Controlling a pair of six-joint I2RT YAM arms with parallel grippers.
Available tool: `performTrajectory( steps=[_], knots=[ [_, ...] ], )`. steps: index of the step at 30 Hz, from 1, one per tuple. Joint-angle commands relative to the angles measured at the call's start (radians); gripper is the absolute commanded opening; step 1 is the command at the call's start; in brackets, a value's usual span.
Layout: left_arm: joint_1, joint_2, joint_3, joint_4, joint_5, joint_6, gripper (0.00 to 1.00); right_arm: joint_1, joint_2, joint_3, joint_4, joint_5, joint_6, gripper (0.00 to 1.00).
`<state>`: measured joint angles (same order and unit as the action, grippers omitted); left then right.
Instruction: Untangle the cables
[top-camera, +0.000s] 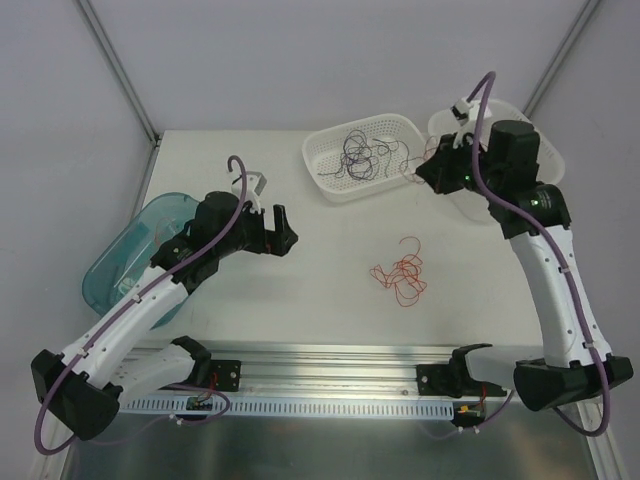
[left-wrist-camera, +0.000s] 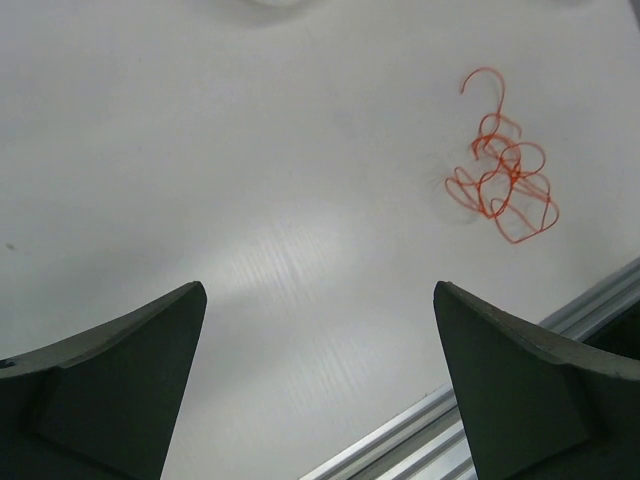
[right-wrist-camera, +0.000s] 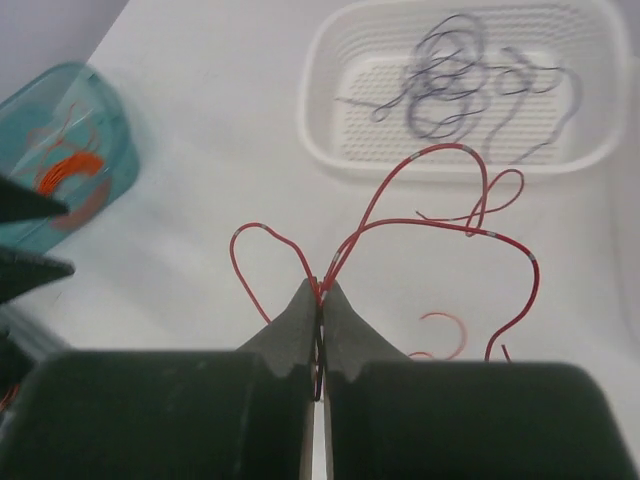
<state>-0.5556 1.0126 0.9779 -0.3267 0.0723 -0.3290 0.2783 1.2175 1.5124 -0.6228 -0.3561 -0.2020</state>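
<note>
Right arm stretched forward, right gripper clenched on a red cable, dark cables in the white basket beyond. Left arm bent well above the table, left gripper spread empty, red tangle ahead.

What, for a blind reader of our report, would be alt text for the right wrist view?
The right gripper, shut, pinches a red cable whose loops fan out ahead of it. Behind lies a white basket holding dark cables; at left, a teal bin with an orange coil.
</note>
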Motion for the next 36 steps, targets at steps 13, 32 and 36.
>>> performTrajectory(
  steps=[13, 32, 36],
  knots=[
    [0.002, -0.186, -0.265, -0.009, 0.033, -0.096, 0.99, -0.488, 0.358, 0.247, 0.247, 0.132, 0.162, 0.01],
    [0.0, 0.026, -0.183, -0.012, 0.144, -0.097, 0.99, -0.495, 0.272, 0.06, 0.201, 0.074, 0.234, 0.98],
    [0.0, 0.11, -0.124, -0.012, 0.173, -0.114, 0.99, -0.417, 0.113, -0.163, 0.184, 0.063, 0.239, 0.97]
  ],
)
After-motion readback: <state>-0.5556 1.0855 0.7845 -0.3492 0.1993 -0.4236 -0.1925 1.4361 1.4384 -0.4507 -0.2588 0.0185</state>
